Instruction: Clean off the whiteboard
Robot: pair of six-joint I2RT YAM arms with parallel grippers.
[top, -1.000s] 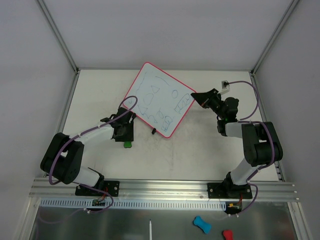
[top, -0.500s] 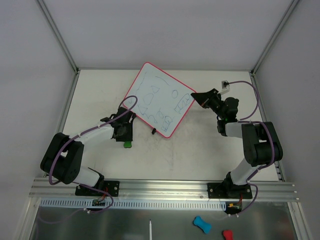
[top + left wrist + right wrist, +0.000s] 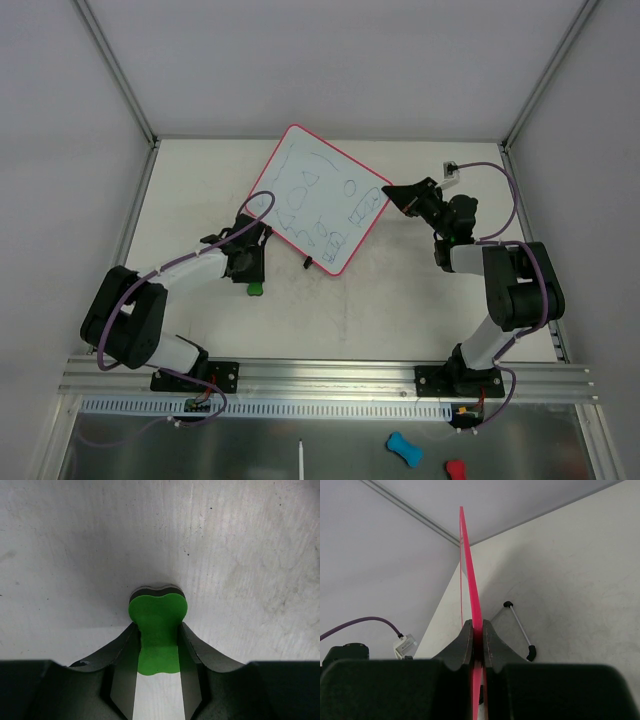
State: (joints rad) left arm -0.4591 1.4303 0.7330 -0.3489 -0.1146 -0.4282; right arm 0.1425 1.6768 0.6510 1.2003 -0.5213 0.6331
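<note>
Since the left gripper [image 3: 157, 628] is clenched only on the narrow waist of the flat green bone-shaped eraser with a dark pad beneath [image 3: 158, 611], the eraser may pivot or slide out of the pinch once it is pressed against a surface. The large white whiteboard with the thin pink-red frame [image 3: 325, 200] sits in the upper centre of the top view, turned like a diamond. The right gripper [image 3: 476, 630] grasps it at the rim of its right-hand corner, with the jaws tight on the pink edge. One thin-edge hold is a weak anchor, so wiping pressure far from that corner could swing the board or pull it free. The blue-green scribbles [image 3: 322, 232] cover most of the face, so a short stroke would likely miss some. The eraser lies near the board's lower-left edge, apart from it. In the top view the left fingers are hidden under the wrist and only a green sliver shows. The right wrist view gives the board edge-on, with its face unseen. Cannot tell whether the board lies flat on the pale table [image 3: 400, 300] or is tipped up. Cannot tell whether the eraser rests on the table or is raised off it.
</note>
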